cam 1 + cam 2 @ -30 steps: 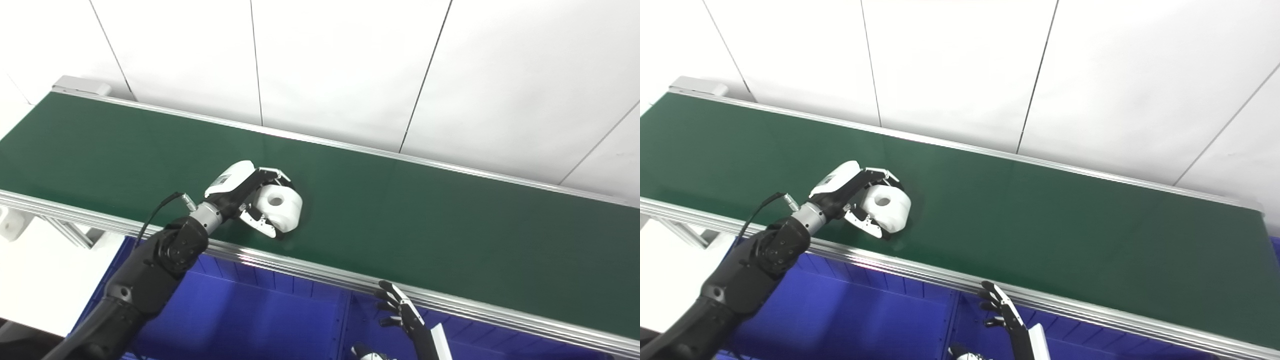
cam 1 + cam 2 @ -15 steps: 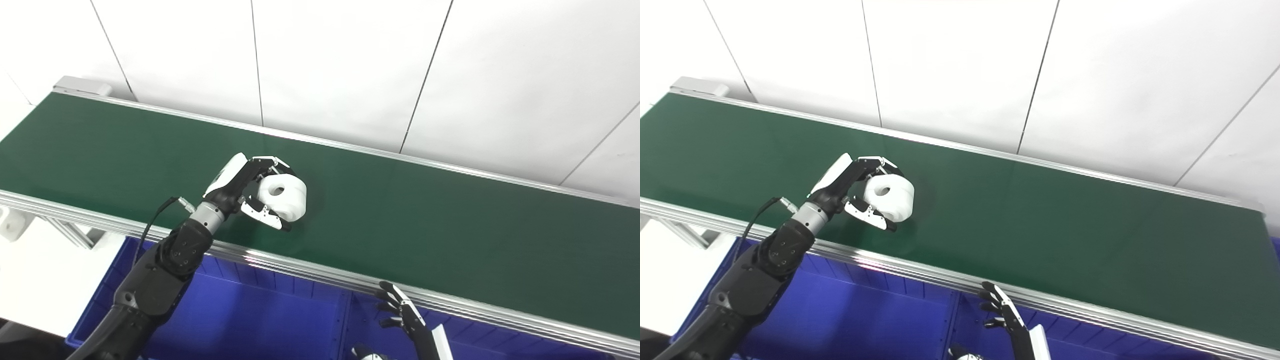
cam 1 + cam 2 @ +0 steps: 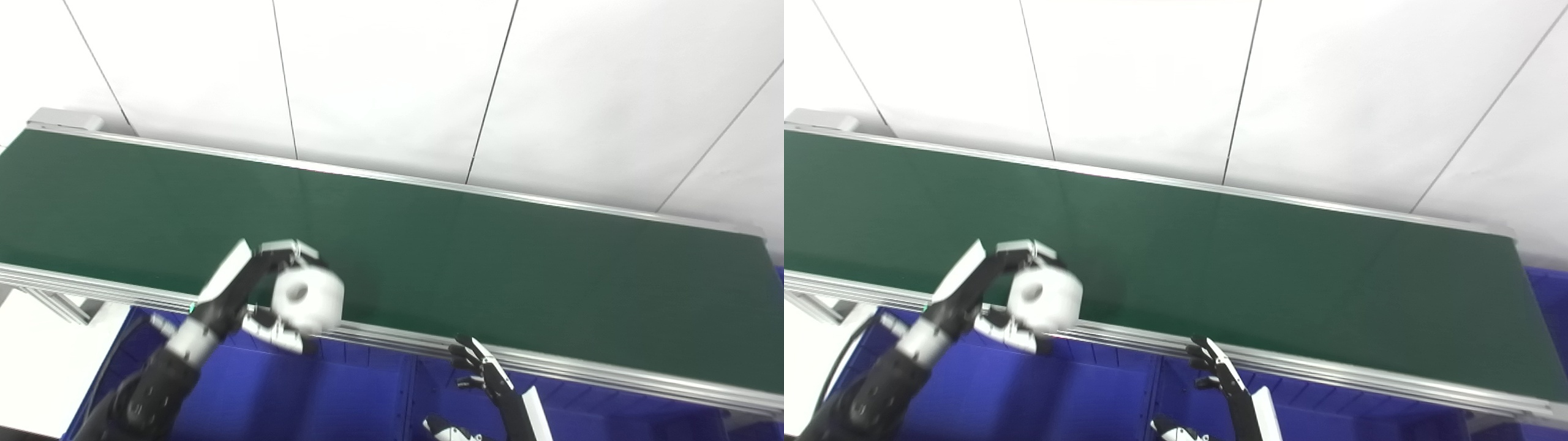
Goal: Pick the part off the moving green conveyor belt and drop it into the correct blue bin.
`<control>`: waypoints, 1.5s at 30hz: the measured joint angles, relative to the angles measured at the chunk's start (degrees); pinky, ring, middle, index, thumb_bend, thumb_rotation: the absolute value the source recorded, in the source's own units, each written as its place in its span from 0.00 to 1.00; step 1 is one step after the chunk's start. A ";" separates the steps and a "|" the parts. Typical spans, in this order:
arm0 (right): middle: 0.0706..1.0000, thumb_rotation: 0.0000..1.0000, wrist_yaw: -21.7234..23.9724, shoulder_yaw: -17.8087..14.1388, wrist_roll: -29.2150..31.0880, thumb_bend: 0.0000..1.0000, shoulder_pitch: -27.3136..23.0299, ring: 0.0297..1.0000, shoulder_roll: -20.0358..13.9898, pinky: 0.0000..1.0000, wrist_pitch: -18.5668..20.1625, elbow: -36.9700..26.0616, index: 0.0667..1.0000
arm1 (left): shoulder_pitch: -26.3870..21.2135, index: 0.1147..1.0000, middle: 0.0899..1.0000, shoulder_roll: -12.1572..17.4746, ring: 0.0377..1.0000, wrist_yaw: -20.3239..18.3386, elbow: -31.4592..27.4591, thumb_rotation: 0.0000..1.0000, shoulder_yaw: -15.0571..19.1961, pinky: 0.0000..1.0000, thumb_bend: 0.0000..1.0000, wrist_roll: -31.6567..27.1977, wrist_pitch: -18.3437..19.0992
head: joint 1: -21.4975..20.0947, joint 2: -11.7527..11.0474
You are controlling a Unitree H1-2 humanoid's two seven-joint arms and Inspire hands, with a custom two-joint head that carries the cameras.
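With the white part (image 3: 306, 298) pinched in my left hand (image 3: 260, 288) above the green conveyor belt's (image 3: 490, 257) near rail, the pick looks done; I judge only the drop into the blue bin (image 3: 318, 398) remains. My right hand (image 3: 484, 373) waits spread.

Green conveyor belt (image 3: 490, 257), metal-railed; blue bin (image 3: 343, 398) below near edge.

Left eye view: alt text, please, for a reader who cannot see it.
The left robot hand holds a white part with a hole over the near rail of the green conveyor belt, above a blue bin. The right robot hand waits open.
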 measured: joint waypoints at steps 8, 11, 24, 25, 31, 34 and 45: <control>0.82 0.48 0.55 -1.09 0.02 0.65 1.93 0.79 -0.49 0.69 1.41 -2.65 0.88 | 3.20 0.45 0.42 -1.71 0.49 -3.93 -2.09 0.00 -6.22 0.47 0.51 5.30 1.61 | -0.97 3.08; 0.82 0.46 1.06 -1.60 0.25 0.64 2.36 0.79 -0.82 0.68 2.41 -4.17 0.88 | 3.27 0.46 0.41 -1.38 0.48 -6.62 -3.94 0.00 -7.77 0.46 0.51 7.72 6.34 | -0.88 3.61; 0.82 0.45 2.90 -2.13 0.79 0.65 2.81 0.79 -1.11 0.68 4.92 -5.81 0.88 | 3.03 0.71 0.65 -1.00 0.65 -14.81 -9.19 0.00 -10.82 0.58 0.56 20.35 29.24 | 0.17 4.84; 0.82 0.45 2.98 -2.13 0.80 0.65 2.75 0.79 -1.10 0.68 5.12 -5.81 0.88 | 2.99 0.81 0.73 -1.06 0.69 -15.44 -9.83 0.07 -11.34 0.61 0.60 21.49 31.21 | 0.09 4.67; 0.82 0.46 3.25 -2.16 0.52 0.65 2.22 0.78 -0.97 0.67 5.55 -5.76 0.87 | 2.31 0.95 0.99 -1.05 0.94 -15.97 -11.04 0.32 -11.79 0.75 0.72 24.45 34.90 | 0.09 4.14; 0.82 0.45 3.23 -2.18 0.24 0.65 2.12 0.79 -0.71 0.68 5.70 -5.76 0.88 | 2.39 0.96 1.00 -1.07 0.96 -14.42 -10.95 0.37 -11.10 0.80 0.74 23.10 33.76 | 0.00 3.96; 0.84 0.46 3.41 -2.12 -1.26 0.66 2.47 0.80 -0.45 0.70 7.81 -5.78 0.89 | 6.43 0.95 0.98 -5.59 0.96 -9.69 -9.28 0.44 -6.56 0.90 0.78 -1.49 17.54 | -1.14 3.43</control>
